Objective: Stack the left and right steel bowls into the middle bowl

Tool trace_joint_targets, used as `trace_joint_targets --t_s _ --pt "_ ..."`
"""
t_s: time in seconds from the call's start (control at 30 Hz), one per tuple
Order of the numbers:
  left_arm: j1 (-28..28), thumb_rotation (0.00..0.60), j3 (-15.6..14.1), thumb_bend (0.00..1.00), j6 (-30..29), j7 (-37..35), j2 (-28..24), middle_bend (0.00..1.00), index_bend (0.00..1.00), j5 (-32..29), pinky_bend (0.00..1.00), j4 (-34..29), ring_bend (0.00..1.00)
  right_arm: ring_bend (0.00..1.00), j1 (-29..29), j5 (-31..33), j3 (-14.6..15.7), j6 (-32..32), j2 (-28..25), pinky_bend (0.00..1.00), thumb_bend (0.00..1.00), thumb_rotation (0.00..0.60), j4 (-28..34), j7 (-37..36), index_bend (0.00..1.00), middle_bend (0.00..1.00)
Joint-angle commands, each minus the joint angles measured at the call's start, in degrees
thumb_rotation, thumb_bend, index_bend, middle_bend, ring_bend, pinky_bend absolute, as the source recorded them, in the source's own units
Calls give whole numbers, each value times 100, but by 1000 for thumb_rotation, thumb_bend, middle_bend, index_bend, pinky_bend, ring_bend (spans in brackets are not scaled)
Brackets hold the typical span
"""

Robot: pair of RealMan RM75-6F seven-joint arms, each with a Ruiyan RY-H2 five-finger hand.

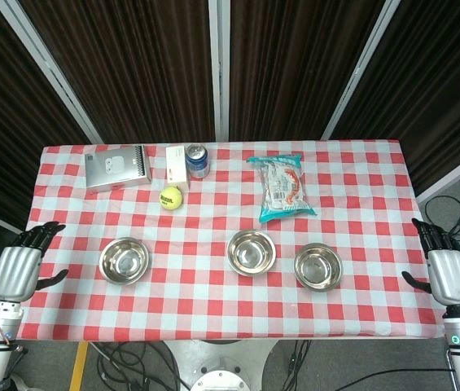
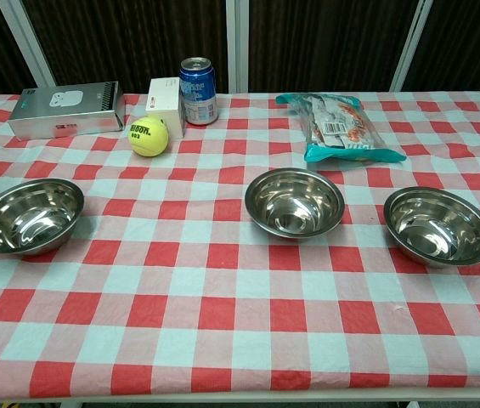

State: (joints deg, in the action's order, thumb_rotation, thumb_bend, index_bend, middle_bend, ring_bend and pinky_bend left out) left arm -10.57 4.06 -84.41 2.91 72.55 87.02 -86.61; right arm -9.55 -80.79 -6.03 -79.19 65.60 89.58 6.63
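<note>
Three steel bowls stand in a row on the checked table: the left bowl (image 1: 124,260) (image 2: 27,215), the middle bowl (image 1: 251,252) (image 2: 295,202) and the right bowl (image 1: 318,266) (image 2: 439,225). All are upright, empty and apart from each other. My left hand (image 1: 19,265) hangs off the table's left edge, fingers apart, holding nothing. Off the right edge, my right hand (image 1: 449,269) is likewise spread and empty. Neither hand shows in the chest view.
Behind the bowls lie a yellow tennis ball (image 1: 171,197), a blue can (image 1: 197,160), a white box (image 1: 176,164), a silver box (image 1: 116,167) and a snack bag (image 1: 283,188). The red-checked tablecloth (image 1: 213,301) runs to the front edge.
</note>
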Motion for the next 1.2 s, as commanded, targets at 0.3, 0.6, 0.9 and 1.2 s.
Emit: trace_joint_targets --t_s 0.3,0.6,0.9,1.2 --pt "20 600 -44 41 -21 30 50 293 243 35 297 29 241 323 -239 -732 351 316 -175 433 34 600 135 31 72 173" --pt "43 600 -10 42 -24 -35 26 293 243 -53 297 60 241 727 -460 -1302 755 754 -13 717 157 600 42 464 347 382" --pt "105 600 -27 42 -40 -178 32 293 243 -113 298 224 241 805 -633 -1199 845 1194 138 775 357 600 -176 595 389 390" --pt "143 600 -12 41 -39 -259 7 293 243 -180 298 329 240 805 -947 -1237 826 1565 397 775 341 600 -355 634 391 379"
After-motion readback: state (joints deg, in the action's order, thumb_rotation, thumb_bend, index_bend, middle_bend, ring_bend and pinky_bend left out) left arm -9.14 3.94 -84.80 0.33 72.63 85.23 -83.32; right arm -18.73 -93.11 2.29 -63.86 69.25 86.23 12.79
